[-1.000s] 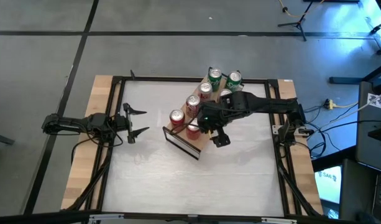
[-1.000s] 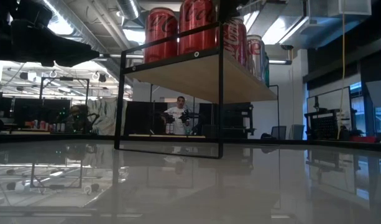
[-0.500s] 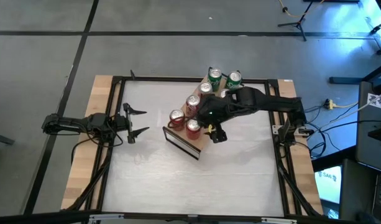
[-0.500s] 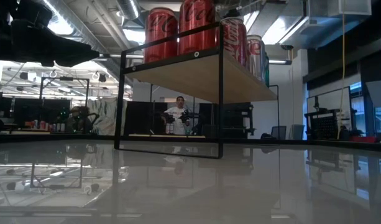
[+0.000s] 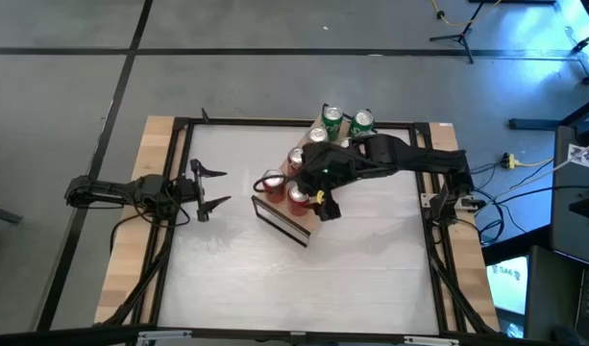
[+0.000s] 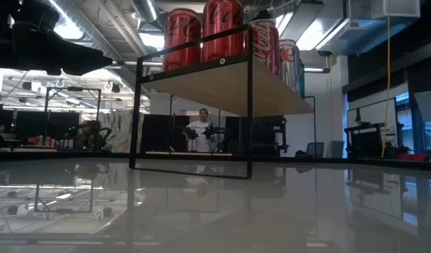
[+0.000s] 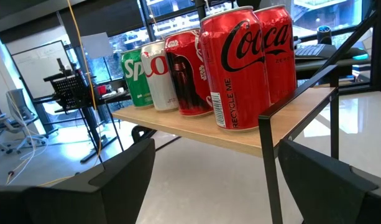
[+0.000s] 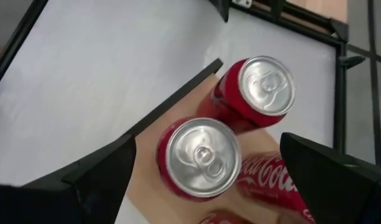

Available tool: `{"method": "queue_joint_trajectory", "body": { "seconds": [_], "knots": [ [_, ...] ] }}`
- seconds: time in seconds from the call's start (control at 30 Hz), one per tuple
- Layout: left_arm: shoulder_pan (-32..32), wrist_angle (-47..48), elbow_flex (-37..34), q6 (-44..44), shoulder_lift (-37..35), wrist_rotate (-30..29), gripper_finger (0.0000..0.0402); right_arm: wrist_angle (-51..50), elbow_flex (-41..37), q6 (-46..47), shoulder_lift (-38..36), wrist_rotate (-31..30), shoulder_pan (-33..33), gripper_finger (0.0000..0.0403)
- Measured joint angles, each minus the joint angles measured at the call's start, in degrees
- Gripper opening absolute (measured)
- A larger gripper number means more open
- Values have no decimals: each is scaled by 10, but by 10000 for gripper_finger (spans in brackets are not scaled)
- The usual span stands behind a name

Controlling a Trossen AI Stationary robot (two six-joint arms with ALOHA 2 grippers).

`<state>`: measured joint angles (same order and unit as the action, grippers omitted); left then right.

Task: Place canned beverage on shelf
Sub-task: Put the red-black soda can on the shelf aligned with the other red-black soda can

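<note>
- Two red cans [image 5: 285, 190] stand at the near end of the shelf [image 5: 308, 218], more cans behind
- The right gripper [image 8: 209, 180], jaws wide and empty, has drifted left over them; placing looks done
- The left gripper [image 5: 209, 187] waits far left, open, empty

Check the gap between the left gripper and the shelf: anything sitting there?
Nothing. In the high view only bare white table lies between the open left gripper and the shelf. The left wrist view also looks straight at the cans.
</note>
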<state>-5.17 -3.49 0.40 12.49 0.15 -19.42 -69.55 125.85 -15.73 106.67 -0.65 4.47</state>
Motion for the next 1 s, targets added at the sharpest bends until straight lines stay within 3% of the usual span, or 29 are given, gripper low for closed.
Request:
{"method": "queue_joint_trajectory", "body": {
  "seconds": [0.57,1.0],
  "knots": [
    [0,0,0,0,0,0,330,19,-1,-2,30,-4,0,392],
    [0,0,0,0,0,0,330,-25,-1,-2,58,-24,0,392]
  ]
}}
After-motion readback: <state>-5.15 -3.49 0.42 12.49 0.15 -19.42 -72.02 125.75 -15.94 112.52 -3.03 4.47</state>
